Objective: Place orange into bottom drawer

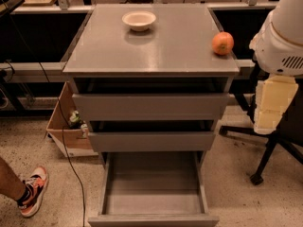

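Note:
The orange (222,43) sits on the grey cabinet top (151,46), close to its right edge. The bottom drawer (154,183) is pulled out toward me and its tray is bare. The two upper drawers stand a little ajar. My gripper (272,105), cream-coloured under the white arm housing (281,37), hangs at the right of the cabinet, to the right of the orange and higher than it, apart from it and holding nothing that I can see.
A shallow cream bowl (139,20) stands at the back middle of the cabinet top. A cardboard box (64,126) and a black cable (71,164) lie at the left. A person's shoe (32,193) is at bottom left. An office chair base (265,155) stands at the right.

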You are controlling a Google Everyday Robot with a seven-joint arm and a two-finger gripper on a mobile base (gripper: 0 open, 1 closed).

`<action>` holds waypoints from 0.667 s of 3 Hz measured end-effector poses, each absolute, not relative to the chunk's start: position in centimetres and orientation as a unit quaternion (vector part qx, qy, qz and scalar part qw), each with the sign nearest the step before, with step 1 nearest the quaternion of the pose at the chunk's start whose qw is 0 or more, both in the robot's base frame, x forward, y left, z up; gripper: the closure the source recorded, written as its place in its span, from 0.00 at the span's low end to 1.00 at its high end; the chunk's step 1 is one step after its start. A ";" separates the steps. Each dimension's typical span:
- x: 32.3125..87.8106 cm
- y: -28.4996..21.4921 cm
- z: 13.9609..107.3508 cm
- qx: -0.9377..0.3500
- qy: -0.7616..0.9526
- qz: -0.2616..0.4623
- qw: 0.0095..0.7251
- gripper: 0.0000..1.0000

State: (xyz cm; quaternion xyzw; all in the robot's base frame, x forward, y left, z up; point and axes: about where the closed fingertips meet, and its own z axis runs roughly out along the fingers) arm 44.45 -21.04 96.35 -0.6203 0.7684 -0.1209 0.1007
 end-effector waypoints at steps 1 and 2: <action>44.5 -21.0 96.3 -0.620 0.768 -0.121 0.101 0.00; 46.6 -21.9 96.5 -0.616 0.770 -0.127 0.107 0.00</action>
